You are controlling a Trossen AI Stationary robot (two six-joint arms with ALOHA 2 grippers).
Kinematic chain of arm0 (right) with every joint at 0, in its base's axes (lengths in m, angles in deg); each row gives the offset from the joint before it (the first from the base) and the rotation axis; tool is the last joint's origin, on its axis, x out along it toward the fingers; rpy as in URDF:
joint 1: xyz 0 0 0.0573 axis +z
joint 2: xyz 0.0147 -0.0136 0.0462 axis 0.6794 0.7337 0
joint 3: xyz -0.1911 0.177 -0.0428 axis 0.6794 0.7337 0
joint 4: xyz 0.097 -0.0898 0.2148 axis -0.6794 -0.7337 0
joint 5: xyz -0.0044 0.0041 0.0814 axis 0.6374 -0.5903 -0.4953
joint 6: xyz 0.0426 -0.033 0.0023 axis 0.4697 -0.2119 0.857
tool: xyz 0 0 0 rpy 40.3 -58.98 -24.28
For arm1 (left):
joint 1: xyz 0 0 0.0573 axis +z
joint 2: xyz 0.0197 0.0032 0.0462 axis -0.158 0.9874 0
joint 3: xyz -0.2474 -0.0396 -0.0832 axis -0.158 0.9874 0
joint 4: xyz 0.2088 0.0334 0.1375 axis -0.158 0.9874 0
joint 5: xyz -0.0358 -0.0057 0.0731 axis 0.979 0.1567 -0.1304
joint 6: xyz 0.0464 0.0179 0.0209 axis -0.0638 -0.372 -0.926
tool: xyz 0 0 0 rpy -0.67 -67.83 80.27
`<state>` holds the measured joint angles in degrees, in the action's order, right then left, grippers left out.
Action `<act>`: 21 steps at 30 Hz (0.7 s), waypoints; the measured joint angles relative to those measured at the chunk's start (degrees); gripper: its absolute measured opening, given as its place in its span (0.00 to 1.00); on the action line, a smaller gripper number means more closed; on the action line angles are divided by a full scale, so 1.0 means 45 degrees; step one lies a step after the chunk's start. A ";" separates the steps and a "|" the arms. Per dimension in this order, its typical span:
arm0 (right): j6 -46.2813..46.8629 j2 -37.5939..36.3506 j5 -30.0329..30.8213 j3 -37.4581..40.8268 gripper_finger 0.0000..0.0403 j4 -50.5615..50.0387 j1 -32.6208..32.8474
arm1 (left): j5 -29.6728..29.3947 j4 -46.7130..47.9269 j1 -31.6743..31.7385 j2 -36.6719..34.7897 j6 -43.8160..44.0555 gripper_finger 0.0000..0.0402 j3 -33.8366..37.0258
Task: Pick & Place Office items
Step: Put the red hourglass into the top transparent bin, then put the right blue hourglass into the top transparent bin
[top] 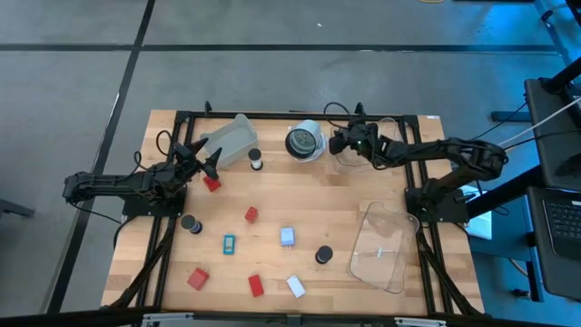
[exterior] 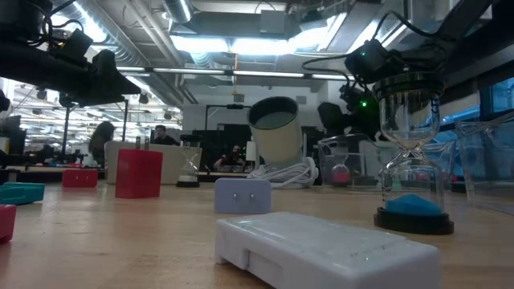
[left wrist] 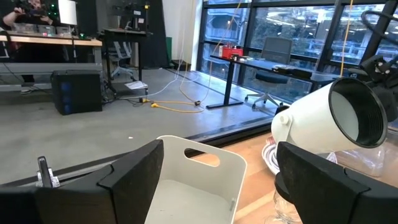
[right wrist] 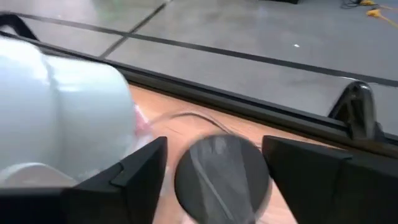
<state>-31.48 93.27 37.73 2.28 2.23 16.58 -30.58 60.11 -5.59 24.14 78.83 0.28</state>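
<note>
Your right tool (top: 339,142) hangs at the far side of the counter (top: 272,195), beside the white-and-black round object (top: 304,143); its fingers stand apart around a dark round cap (right wrist: 222,177), with gaps on both sides. Your left tool (top: 201,160) is open, gripping nothing, next to a clear tray (top: 231,141). The office items, like the red block (top: 251,214), lie scattered across the near half

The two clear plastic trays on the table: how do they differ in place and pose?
The clear plastic tray near the right arm lies flat at the table's right edge. The greyish plastic tray near the left pincer sits at the back-left, upright on its base. Both look empty.
</note>
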 joint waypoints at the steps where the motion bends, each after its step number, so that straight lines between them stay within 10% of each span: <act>1: 0.0005 -0.0099 -0.0080 0.0000 0.71 -0.0022 0.0005 | 0.0000 0.0000 0.0000 0.0000 0.0000 0.77 0.0000; 13: 0.0055 -0.2629 -0.1585 -0.0005 0.84 -0.0529 0.0768 | -0.0005 0.0000 -0.0004 0.0000 -0.0228 0.77 0.0000; 21: 0.0149 -0.3684 -0.4121 -0.0005 0.79 -0.0834 0.4646 | -0.0005 0.0000 0.0000 0.0000 -0.0223 0.77 0.0000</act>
<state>-30.81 76.69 19.19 2.26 -1.52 37.49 -30.60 60.11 -5.59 24.14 77.83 0.28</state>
